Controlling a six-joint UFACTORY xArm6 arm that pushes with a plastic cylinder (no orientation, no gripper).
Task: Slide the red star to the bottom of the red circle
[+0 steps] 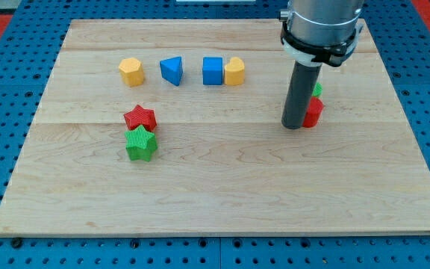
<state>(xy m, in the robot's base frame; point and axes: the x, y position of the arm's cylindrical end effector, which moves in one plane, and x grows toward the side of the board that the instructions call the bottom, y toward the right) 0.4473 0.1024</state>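
Note:
The red star (139,117) lies left of the board's middle, touching the green star (141,143) just below it. The red circle (313,112) is at the view's right, partly hidden behind my rod. My tip (293,125) rests on the board right against the red circle's left side, far to the right of the red star. A green block (317,90) peeks out just above the red circle, mostly hidden by the rod.
Along the upper part of the wooden board (222,194) stand a yellow hexagon (131,72), a blue triangle (172,70), a blue cube (213,71) and a yellow block (234,72) touching the cube's right side.

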